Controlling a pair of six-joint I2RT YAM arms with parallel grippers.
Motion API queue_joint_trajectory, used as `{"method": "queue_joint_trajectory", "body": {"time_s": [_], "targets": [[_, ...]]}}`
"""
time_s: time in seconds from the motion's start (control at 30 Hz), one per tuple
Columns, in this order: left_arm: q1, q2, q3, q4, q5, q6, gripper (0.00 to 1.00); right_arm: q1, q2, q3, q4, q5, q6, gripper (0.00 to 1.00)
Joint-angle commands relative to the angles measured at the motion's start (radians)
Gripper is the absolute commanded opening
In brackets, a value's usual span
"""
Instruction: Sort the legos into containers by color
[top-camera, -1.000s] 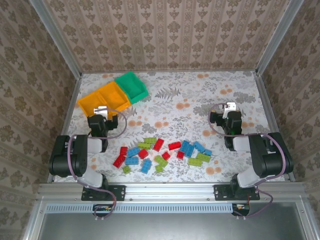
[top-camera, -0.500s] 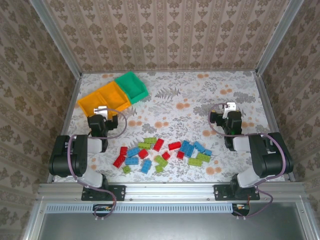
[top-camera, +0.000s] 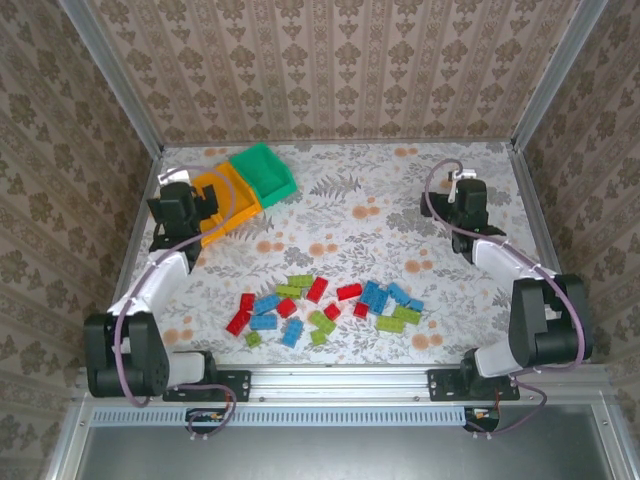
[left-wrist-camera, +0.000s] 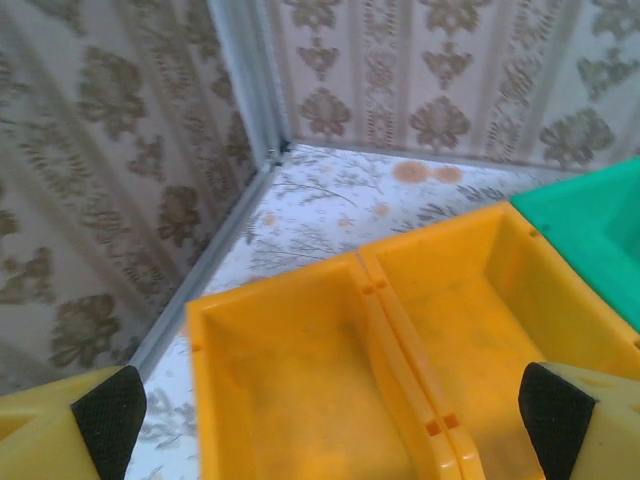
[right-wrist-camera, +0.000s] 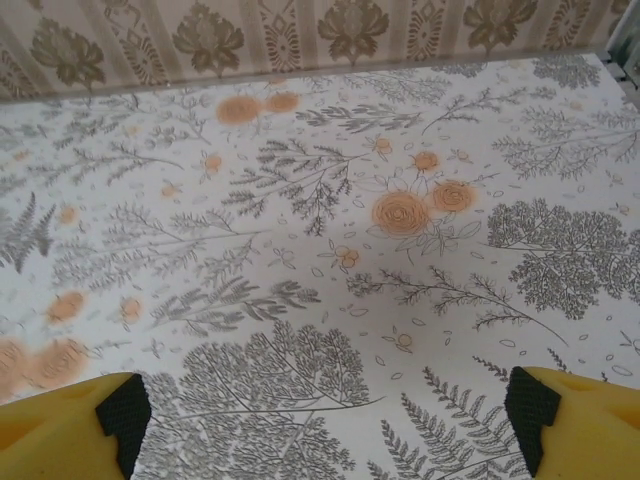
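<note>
Floral tabletop (top-camera: 380, 215): legos (top-camera: 325, 305) scattered near the front edge, containers (top-camera: 247, 198) far-left; bricks judged light, rigid, slick, best pinched across flat sides; left gripper (left-wrist-camera: 325, 410) spread wide over orange bins, right gripper (right-wrist-camera: 325, 405) likewise spread above tabletop.

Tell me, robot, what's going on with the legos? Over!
Left gripper open, above the orange bins. Right gripper open, over bare table. Legos loose in a pile, none seen in bins. Nothing between pile and bins.

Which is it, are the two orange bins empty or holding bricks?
Empty where visible: the left wrist view shows bare floors in both orange bins, and the legos lie loose on the table.
</note>
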Motion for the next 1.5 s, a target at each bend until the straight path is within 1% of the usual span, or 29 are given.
{"method": "queue_joint_trajectory", "body": {"time_s": [0.0,0.03,0.1,0.17,0.23,0.4,0.6,0.67,0.8,0.9,1.0,1.1,1.13,1.2,1.23,1.3,1.47], "targets": [[0.028,0.009,0.062,-0.344,-0.155,-0.185,1.00,-0.005,-0.002,0.037,-0.305,-0.054,0.083,0.90],[0.053,0.031,0.101,-0.422,-0.150,-0.231,1.00,-0.004,-0.004,0.040,-0.319,-0.070,0.093,0.89],[0.102,0.098,0.177,-0.539,-0.065,-0.257,1.00,-0.005,-0.009,0.047,-0.352,-0.093,0.112,0.88],[0.135,0.173,0.248,-0.621,0.007,-0.262,1.00,-0.005,-0.020,0.055,-0.379,-0.129,0.127,0.87],[0.147,0.234,0.294,-0.669,0.034,-0.264,1.00,-0.003,-0.032,0.062,-0.411,-0.176,0.140,0.87],[0.163,0.294,0.305,-0.636,0.099,-0.282,1.00,0.001,-0.050,0.074,-0.516,-0.214,0.168,0.84],[0.265,0.360,0.321,-0.635,0.207,-0.332,0.99,0.014,-0.055,0.047,-0.618,-0.232,0.195,0.84],[0.288,0.363,0.312,-0.613,0.244,-0.331,0.98,0.017,-0.093,0.023,-0.623,-0.224,0.199,0.85],[0.311,0.387,0.312,-0.589,0.289,-0.319,0.93,0.017,-0.108,-0.009,-0.616,-0.216,0.222,0.85],[0.316,0.418,0.325,-0.589,0.309,-0.306,0.89,0.018,-0.114,-0.017,-0.612,-0.219,0.234,0.85],[0.316,0.431,0.328,-0.566,0.354,-0.292,0.86,0.020,-0.123,-0.022,-0.611,-0.216,0.242,0.85],[0.316,0.447,0.328,-0.548,0.369,-0.291,0.81,0.020,-0.132,-0.030,-0.610,-0.207,0.248,0.85],[0.316,0.454,0.331,-0.545,0.373,-0.292,0.78,0.020,-0.136,-0.033,-0.612,-0.205,0.249,0.85],[0.316,0.468,0.336,-0.538,0.396,-0.286,0.68,0.021,-0.142,-0.038,-0.615,-0.200,0.252,0.85],[0.315,0.474,0.337,-0.532,0.409,-0.282,0.67,0.021,-0.148,-0.041,-0.616,-0.197,0.251,0.85],[0.308,0.476,0.334,-0.518,0.423,-0.271,0.58,0.021,-0.156,-0.047,-0.618,-0.190,0.252,0.85],[0.262,0.474,0.339,-0.509,0.418,-0.222,0.37,0.021,-0.170,-0.055,-0.626,-0.190,0.256,0.86]]}}
